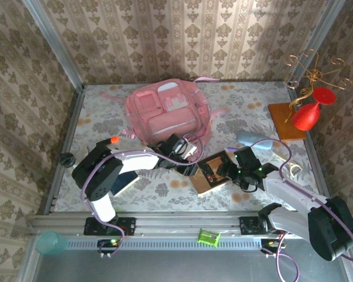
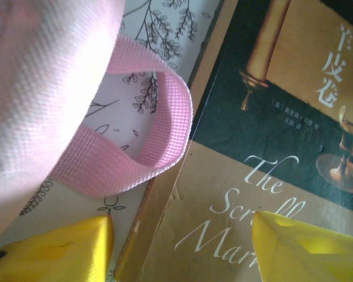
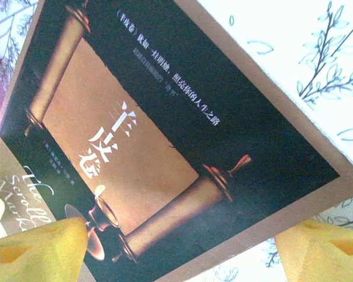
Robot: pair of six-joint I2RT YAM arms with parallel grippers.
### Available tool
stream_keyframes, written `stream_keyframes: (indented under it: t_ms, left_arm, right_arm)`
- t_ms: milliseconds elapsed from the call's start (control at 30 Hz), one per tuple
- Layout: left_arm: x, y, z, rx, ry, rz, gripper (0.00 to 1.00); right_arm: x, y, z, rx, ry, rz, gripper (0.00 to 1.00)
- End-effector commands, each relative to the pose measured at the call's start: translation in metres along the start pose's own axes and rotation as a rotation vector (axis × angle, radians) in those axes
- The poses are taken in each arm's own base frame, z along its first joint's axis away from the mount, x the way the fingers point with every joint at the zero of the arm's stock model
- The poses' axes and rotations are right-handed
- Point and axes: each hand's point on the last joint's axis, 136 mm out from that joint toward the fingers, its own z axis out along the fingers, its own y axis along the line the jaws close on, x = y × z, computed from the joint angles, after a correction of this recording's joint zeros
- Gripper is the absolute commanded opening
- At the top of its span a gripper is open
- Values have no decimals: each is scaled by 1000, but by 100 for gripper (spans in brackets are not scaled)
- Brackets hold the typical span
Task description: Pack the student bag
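Observation:
The pink student bag [image 1: 165,111] lies flat at the back middle of the table, pockets up. In the left wrist view its fabric [image 2: 41,88] is at the left, with a pink strap loop [image 2: 159,135] resting at the book's edge. A brown and black book [image 1: 210,172] lies in front of the bag. My left gripper [image 1: 190,160] is open over the book's left edge [image 2: 182,223], one yellow fingertip [image 2: 59,252] off the cover and one on it. My right gripper [image 1: 228,170] is open too. It straddles the book's near corner [image 3: 165,176], yellow fingertips [image 3: 35,249] on either side.
A wooden board with a wire stand and red vase [image 1: 306,114] stands at the back right. A pale blue object [image 1: 253,140] lies right of the book. A dark blue notebook [image 1: 126,182] lies under the left arm. Nearby are a black item with an orange end [image 1: 113,140], a green item [image 1: 209,237] and a teal cup [image 1: 50,242].

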Motion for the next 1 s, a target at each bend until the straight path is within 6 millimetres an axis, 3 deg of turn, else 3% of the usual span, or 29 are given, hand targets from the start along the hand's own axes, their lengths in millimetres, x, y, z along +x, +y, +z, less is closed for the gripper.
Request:
stream_keyframes:
  t_ms: [0, 167, 267, 333, 400, 533, 733, 967]
  left_arm:
    - [12, -9, 2, 37, 49, -12, 63]
    - [29, -50, -13, 232, 48, -41, 62]
    - [32, -68, -10, 346, 61, -80, 62]
    - [29, -79, -9, 411, 62, -86, 62]
    - [24, -78, -10, 397, 47, -96, 62]
    - [10, -46, -9, 157, -11, -129, 65]
    - [11, -39, 12, 27, 10, -156, 66]
    - [20, -52, 26, 83, 31, -187, 62]
  right_arm:
    - [-12, 5, 1, -23, -32, -9, 84]
    - [-20, 15, -2, -80, -42, -48, 82]
    - [-26, 25, -3, -99, -27, -129, 81]
    - [-31, 21, -6, -57, -18, -155, 80]
    - [-33, 4, -10, 30, -20, -164, 80]
    - [-18, -21, -14, 111, -1, -129, 80]
    - [7, -14, -3, 25, 15, -69, 80]
    - [20, 10, 14, -109, 34, -67, 74]
